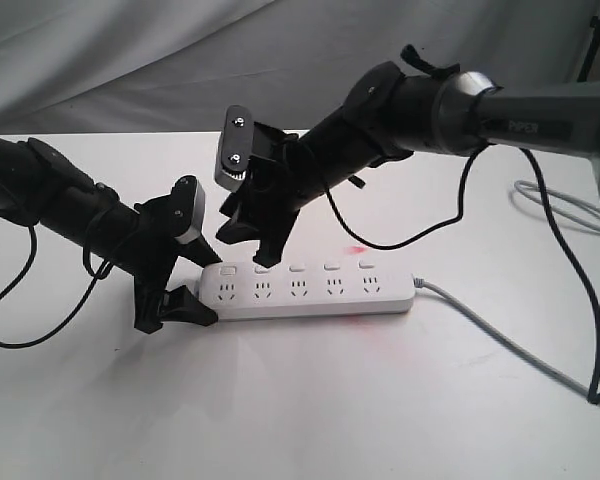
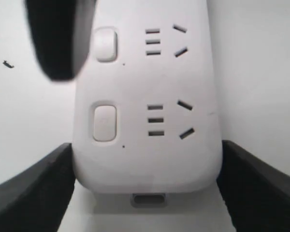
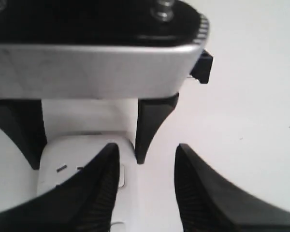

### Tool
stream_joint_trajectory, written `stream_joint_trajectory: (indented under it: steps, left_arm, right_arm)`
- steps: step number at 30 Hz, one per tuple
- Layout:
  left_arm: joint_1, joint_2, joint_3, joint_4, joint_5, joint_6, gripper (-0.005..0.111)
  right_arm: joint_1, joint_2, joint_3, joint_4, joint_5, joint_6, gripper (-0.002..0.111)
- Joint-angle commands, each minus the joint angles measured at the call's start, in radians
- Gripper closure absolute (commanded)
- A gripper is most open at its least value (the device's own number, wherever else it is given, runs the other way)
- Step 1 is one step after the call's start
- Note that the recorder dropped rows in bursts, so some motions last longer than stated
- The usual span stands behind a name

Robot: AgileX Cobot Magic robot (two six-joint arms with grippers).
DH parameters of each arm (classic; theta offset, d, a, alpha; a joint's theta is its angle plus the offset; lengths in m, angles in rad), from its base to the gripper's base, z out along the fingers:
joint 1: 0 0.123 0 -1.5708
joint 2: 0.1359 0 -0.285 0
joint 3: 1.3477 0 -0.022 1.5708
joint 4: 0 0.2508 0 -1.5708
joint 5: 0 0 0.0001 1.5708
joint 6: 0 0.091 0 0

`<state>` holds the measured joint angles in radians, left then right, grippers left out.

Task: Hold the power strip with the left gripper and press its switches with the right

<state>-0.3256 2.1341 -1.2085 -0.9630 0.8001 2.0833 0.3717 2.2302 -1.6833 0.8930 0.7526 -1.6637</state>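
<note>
White table [image 1: 300, 400], one power strip [image 1: 310, 292] in left hand [image 1: 177, 310], five switches [image 1: 296, 268], right hand [image 1: 250, 247] partly open

Exterior camera overlooked the white worktop [image 1: 300, 400] toward its far edge; both wrist cameras closely shared the long white plastic power strip [image 1: 310, 290]'s end.

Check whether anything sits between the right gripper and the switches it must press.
Nothing visible does. The right gripper hangs open just over the switches, toward the exterior view's left end of the power strip. The left gripper clamps that end from the sides, clear of the switch row.
</note>
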Motion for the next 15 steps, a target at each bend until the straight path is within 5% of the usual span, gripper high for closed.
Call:
stream_joint_trajectory:
  steps: [1, 15]
  left_arm:
    - [-0.005, -0.001, -0.007, 0.005, 0.0, 0.0, 0.037]
    - [-0.005, -0.001, -0.007, 0.005, 0.0, 0.0, 0.037]
  right_arm:
    - [-0.043, -0.011, 0.058, -0.024, 0.027, 0.022, 0.072]
    - [-0.042, 0.014, 0.111, -0.012, -0.095, 0.007, 0.072]
